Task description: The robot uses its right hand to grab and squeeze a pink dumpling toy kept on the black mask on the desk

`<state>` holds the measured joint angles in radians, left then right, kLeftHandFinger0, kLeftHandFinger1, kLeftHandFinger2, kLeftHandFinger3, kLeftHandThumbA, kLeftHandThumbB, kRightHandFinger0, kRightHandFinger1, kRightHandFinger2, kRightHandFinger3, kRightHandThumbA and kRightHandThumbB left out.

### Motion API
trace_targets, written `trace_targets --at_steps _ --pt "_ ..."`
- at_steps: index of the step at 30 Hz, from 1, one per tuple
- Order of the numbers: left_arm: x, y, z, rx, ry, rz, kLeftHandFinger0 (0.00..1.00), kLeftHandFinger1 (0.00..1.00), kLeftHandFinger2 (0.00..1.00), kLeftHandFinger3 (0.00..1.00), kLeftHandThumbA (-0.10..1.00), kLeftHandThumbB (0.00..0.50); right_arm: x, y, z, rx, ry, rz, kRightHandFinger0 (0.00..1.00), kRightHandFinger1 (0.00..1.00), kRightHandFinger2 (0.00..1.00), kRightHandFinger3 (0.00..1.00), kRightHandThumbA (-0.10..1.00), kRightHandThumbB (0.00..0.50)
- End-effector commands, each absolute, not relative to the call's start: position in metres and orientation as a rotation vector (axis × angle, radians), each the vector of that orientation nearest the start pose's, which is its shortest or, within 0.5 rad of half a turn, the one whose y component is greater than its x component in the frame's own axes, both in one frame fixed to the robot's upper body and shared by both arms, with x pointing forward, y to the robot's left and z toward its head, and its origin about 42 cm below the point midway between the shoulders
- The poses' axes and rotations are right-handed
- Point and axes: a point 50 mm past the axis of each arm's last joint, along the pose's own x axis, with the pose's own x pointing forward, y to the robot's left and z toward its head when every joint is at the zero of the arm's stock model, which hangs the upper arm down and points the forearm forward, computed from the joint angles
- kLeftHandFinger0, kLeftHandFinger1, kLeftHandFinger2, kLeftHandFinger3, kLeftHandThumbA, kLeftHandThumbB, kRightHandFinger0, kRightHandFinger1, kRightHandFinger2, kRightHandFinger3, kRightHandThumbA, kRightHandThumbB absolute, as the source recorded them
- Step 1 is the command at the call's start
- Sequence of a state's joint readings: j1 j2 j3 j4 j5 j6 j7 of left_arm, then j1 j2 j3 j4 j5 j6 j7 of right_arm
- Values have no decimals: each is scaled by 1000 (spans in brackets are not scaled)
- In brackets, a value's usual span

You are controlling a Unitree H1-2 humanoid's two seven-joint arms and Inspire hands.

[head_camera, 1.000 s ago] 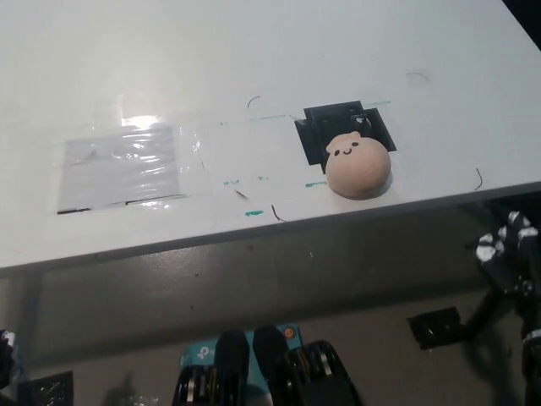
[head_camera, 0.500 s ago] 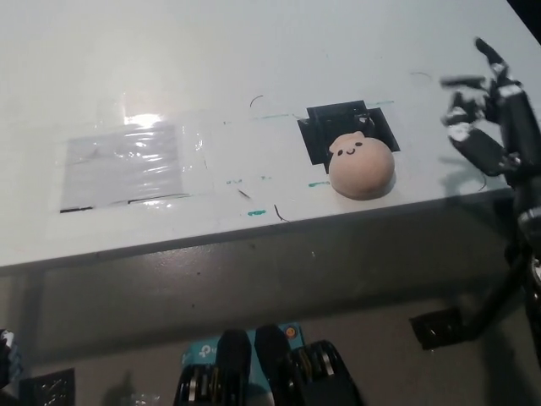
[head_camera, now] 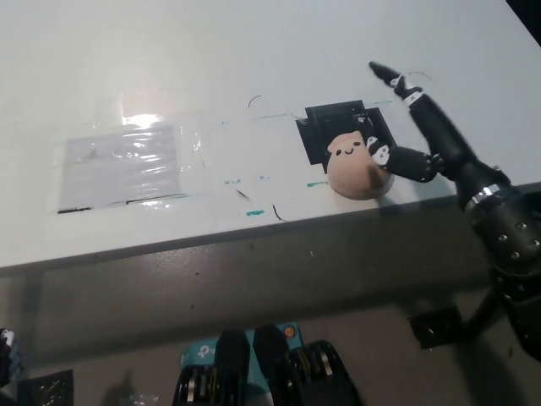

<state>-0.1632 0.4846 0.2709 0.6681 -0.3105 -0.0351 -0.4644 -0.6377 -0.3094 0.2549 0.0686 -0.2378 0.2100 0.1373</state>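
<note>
Right hand (head_camera: pixel 423 139) w/ fingers (head_camera: pixel 382 156) spread wide hovers over right side of pink dumpling toy (head_camera: pixel 358 166) on black mask (head_camera: pixel 345 127), near table (head_camera: pixel 254 68) edge.

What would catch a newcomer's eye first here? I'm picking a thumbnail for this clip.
The pink dumpling toy with its smiling face, sitting on the black mask near the desk's front edge. The black right hand reaches in from the right, fingers spread above the toy, not yet closed on it.
</note>
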Motion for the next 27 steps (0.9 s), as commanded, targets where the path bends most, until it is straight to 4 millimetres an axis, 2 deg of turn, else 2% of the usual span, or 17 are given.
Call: trace_targets --at_steps 1,2,3,10,15,19,23,27 --pt "302 475 69 5 262 -17 0 0 45 55 1000 500 459 -180 299 -738 -310 270 1000 1000 1000 1000 507 367" --pt "302 475 69 9 263 -15 0 0 47 57 1000 500 463 -177 295 -728 -303 273 1000 1000 1000 1000 504 368" --pt "302 474 69 12 257 -22 0 0 47 60 1000 500 467 -174 292 -728 -277 264 1000 1000 1000 1000 529 393" --pt "306 473 71 1 250 -18 0 0 34 48 1000 500 494 -164 275 -722 -245 233 1000 1000 1000 1000 523 401" --pt "310 473 75 13 243 -14 0 0 38 47 1000 500 514 -157 264 -739 -213 189 1000 1000 1000 1000 570 415" --pt "312 473 77 20 239 -23 0 0 42 52 1000 500 515 -147 251 -727 -212 174 1000 1000 1000 1000 575 417" --pt "313 476 80 27 235 -24 0 0 45 61 1000 500 512 -140 224 -713 -155 201 1000 1000 1000 1000 564 422" --pt "316 476 85 29 225 -26 0 0 41 59 1000 500 510 -137 210 -733 -104 223 1000 1000 1000 1000 553 414"
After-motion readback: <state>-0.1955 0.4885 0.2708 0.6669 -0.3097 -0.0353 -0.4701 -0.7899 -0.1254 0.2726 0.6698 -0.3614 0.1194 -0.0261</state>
